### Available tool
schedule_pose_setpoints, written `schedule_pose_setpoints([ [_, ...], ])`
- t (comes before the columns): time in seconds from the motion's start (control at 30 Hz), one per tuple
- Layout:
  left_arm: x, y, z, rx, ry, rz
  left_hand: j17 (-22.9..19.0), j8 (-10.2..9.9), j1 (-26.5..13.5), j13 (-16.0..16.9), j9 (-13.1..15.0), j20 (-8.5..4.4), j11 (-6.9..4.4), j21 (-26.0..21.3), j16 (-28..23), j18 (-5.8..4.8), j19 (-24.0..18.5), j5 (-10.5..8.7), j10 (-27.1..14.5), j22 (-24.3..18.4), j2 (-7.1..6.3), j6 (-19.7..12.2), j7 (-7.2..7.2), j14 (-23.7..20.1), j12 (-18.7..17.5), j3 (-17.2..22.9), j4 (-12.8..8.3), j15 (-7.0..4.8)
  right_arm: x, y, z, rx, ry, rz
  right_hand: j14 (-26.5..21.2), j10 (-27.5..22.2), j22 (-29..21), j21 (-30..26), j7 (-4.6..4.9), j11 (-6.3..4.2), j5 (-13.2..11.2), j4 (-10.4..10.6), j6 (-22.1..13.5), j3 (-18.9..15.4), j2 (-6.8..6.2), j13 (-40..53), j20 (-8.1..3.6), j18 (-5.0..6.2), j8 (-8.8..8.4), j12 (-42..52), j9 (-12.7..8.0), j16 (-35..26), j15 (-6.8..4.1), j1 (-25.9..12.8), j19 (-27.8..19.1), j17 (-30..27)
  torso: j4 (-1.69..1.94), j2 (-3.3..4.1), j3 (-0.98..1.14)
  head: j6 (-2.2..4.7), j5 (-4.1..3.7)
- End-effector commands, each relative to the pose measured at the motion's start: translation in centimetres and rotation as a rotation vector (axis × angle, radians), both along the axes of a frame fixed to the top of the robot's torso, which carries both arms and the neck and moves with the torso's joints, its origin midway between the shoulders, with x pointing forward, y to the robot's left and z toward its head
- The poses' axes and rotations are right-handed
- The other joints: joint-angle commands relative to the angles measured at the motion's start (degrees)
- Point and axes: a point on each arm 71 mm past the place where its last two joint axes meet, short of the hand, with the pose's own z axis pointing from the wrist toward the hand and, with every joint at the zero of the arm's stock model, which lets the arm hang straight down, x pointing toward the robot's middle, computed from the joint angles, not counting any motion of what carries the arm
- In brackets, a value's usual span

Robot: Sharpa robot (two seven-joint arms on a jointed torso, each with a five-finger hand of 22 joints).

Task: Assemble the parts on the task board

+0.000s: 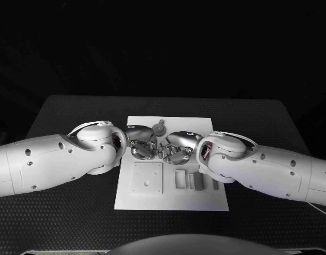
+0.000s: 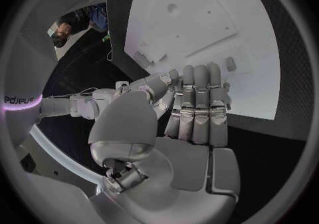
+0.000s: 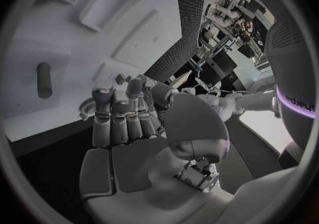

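Observation:
The white task board (image 1: 209, 127) lies in the middle of the black table. My left hand (image 1: 140, 143) and right hand (image 1: 180, 147) meet over its middle, fingertips close together. In the left wrist view the left hand (image 2: 196, 107) has its fingers straight and side by side, and the right hand's fingers (image 2: 156, 83) reach in against them. The right hand (image 3: 126, 123) stands over the board (image 3: 53, 32) in the right wrist view. Whether a part sits between the two hands is hidden. A round grey part (image 1: 159, 128) lies just behind them.
A square white plate (image 1: 147, 178) and two small open white trays (image 1: 180, 179) (image 1: 197, 181) occupy the board's near half. A small grey piece (image 2: 231, 64) lies beyond the left fingertips. A dark oblong piece (image 3: 44, 80) sits on the board near the right hand.

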Motion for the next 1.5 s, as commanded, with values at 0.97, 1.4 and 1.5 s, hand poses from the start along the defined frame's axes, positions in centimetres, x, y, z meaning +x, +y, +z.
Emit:
schedule_pose_setpoints([
  [0.97, 0.1, 0.1, -0.1, 0.003, 0.012, -0.009, -0.1, 0.1, -0.2, 0.1, 0.8, 0.13, -0.12, -0.2, -0.3, -0.67, 0.5, 0.33, 0.4, -0.1, 0.24, 0.3, -0.01, 0.6, -0.4, 0.3, 0.0, -0.01, -0.8, 0.1, 1.1, 0.024, -0.045, 0.015, 0.1, 0.2, 1.0, 0.1, -0.03, -0.76, -0.1, -0.1, 0.9, 0.4, 0.06, 0.1, -0.39, 3.66, 0.54, 0.4, 1.7, 0.2, -0.65, -0.4, 0.3, -0.1, 0.0, -0.01, 0.0, 0.0, -0.06],
  [1.4, 0.3, 0.3, -0.1, 0.006, 0.011, -0.001, -0.1, 0.1, -0.2, 0.1, 0.9, 0.12, -0.12, -0.2, -0.3, -0.68, 0.5, 0.33, 0.4, -0.1, 0.21, 0.3, -0.01, 0.6, -0.4, 0.3, 0.0, -0.02, 0.3, -2.2, 0.4, 0.179, 0.165, -0.185, 0.5, 0.4, 0.5, -0.2, 0.67, -0.14, -0.4, 5.1, -0.9, -2.5, -5.44, -0.2, -0.34, 3.66, -3.23, 0.2, 0.9, -0.2, -0.1, -5.2, 0.9, -0.4, 0.03, -0.02, -0.03, 0.15, 0.05],
  [1.5, 0.3, 0.4, -0.2, 0.007, 0.01, 0.001, -0.1, 0.1, -0.2, 0.1, 0.9, 0.12, -0.13, -0.2, -0.3, -0.68, 0.5, 0.33, 0.5, -0.1, 0.21, 0.3, -0.01, 0.6, -0.4, 0.3, 0.0, -0.02, 0.3, -2.6, -0.1, 0.248, 0.309, -0.257, 0.5, 0.4, 0.6, -0.3, 0.69, -0.13, -0.4, 5.7, -0.9, -3.5, -5.51, -0.2, -0.41, 3.66, -3.66, 0.2, 0.7, -0.2, -0.09, -6.0, 0.9, -0.4, 0.0, -0.01, -0.01, 0.13, 0.1],
])
